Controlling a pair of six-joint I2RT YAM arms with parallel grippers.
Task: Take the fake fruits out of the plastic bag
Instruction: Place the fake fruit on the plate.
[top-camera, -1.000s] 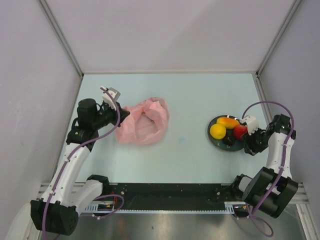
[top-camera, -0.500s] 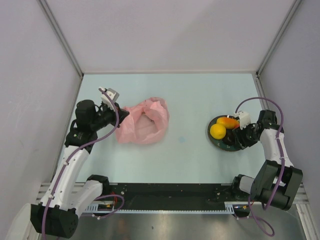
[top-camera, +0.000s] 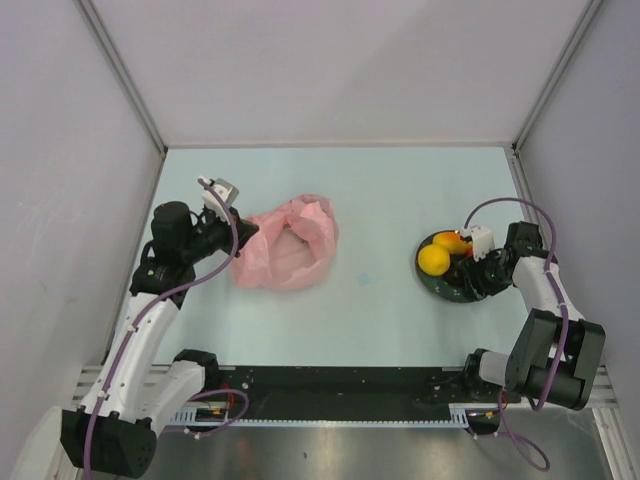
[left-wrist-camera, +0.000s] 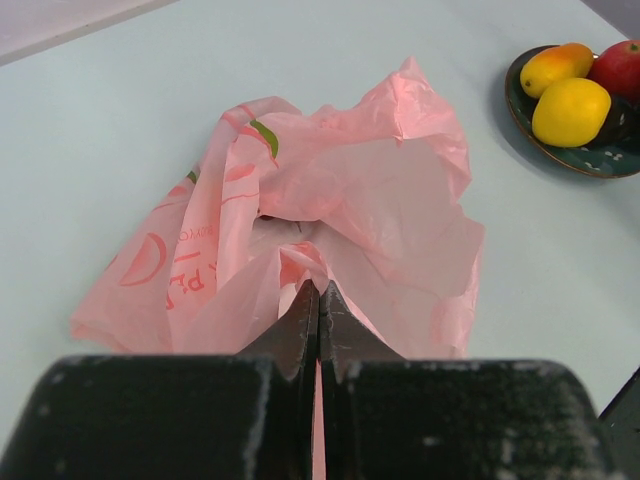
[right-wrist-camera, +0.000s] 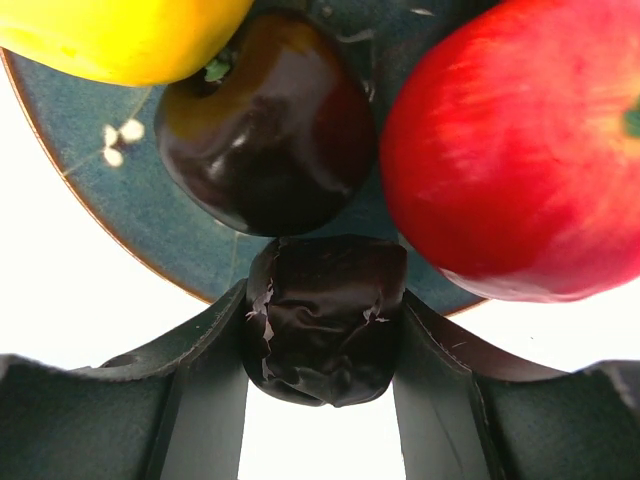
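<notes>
Pink plastic bag (top-camera: 285, 245) slumped on the left, fake fruits gathered at the dark plate (left-wrist-camera: 545, 150) on the right

The bag is thin, crinkled and translucent, with red print and a green leaf mark on its left side; it lies flattened with its mouth gaping, one near fold pinched in the closed left gripper (left-wrist-camera: 318, 300). Well apart from it, a yellow lemon (left-wrist-camera: 570, 110) and a yellow-orange mango (left-wrist-camera: 558, 68) lie touching on the plate's left part, a glossy red apple (right-wrist-camera: 510, 150) on its right, a dark glossy plum (right-wrist-camera: 265, 130) between them. A dark wrinkled fruit (right-wrist-camera: 325, 330) sits at the plate's near rim, clasped between the right gripper (right-wrist-camera: 322, 295) fingers, just beside plum and apple
</notes>
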